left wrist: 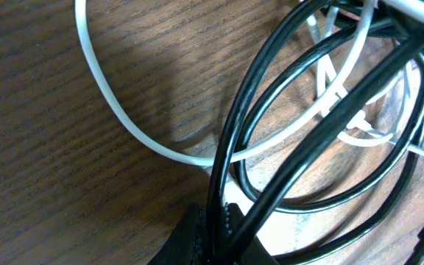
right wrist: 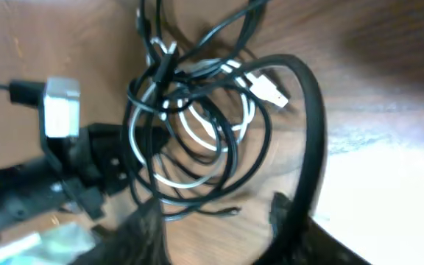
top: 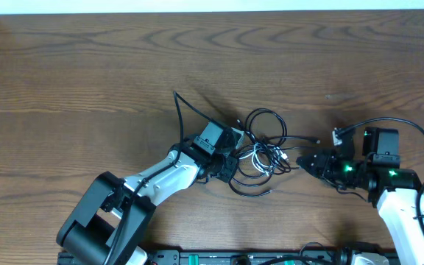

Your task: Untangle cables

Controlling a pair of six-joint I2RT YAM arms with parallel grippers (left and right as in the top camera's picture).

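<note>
Overhead view: the cables (top: 260, 151) lie knotted at mid-frame on the surface (top: 87, 73), left fingers (left wrist: 190, 243) pinching a black strand, seemingly to anchor it, while right fingers (right wrist: 147, 230) stand spread just beside.

Count entry, all positions referred to the thin white flexible cable (top: 258, 157).

- Brown wood-grain table (top: 87, 66): 1.
- Thin white flexible cable: 1.
- Thin black flexible cables (top: 265, 116): at least 2, possibly 3. Their loops cross over the white cable too densely to separate.
- White-and-black robot arms: 2, the left arm (top: 160, 177) left of the white cable and the right arm (top: 403, 210) right of it.
- Black two-finger grippers: 2, the left gripper (top: 229, 163) and the right gripper (top: 305, 163), on either side of the white cable.
- Small green lights (top: 348, 168): 2, right of the white cable.
</note>
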